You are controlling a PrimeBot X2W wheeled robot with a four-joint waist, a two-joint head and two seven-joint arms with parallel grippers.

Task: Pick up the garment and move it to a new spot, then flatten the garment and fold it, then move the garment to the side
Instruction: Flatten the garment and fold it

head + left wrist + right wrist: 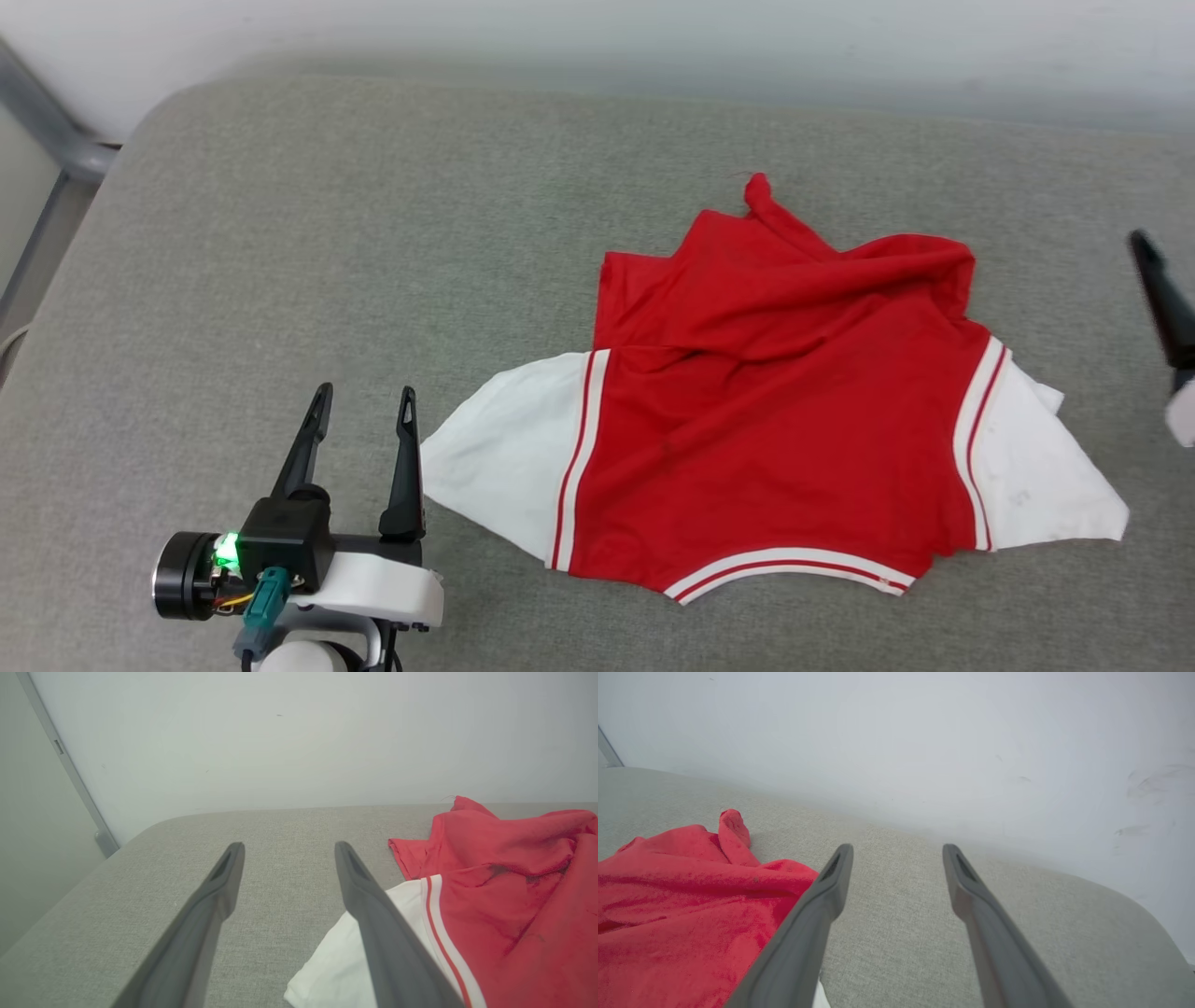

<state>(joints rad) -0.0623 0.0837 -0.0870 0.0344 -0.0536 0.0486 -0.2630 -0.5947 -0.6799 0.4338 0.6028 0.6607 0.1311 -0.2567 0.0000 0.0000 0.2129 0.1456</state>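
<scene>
Left gripper (366, 392) stands with its two fingers spread apart and nothing between them. It sits low at the robot's left, fingers pointing away from the robot. Its inner finger is just beside the edge of the garment's left sleeve (495, 467); contact cannot be confirmed. Right gripper (898, 849) also has its fingers spread and holds nothing. It is positioned off the garment's right side, above bare upholstery.

Pale wall (299, 742) runs behind the work area. Grey upholstered surface (373, 233) carries the garment (766, 439), which lies right of centre in the head view.

- Near half of the red body: laid fairly flat.
- Far half: bunched and folded over itself, with one red corner raised.
- White sleeves: spread outward to both sides.
- Striped trim (784, 565): along the edge nearest the robot.
</scene>
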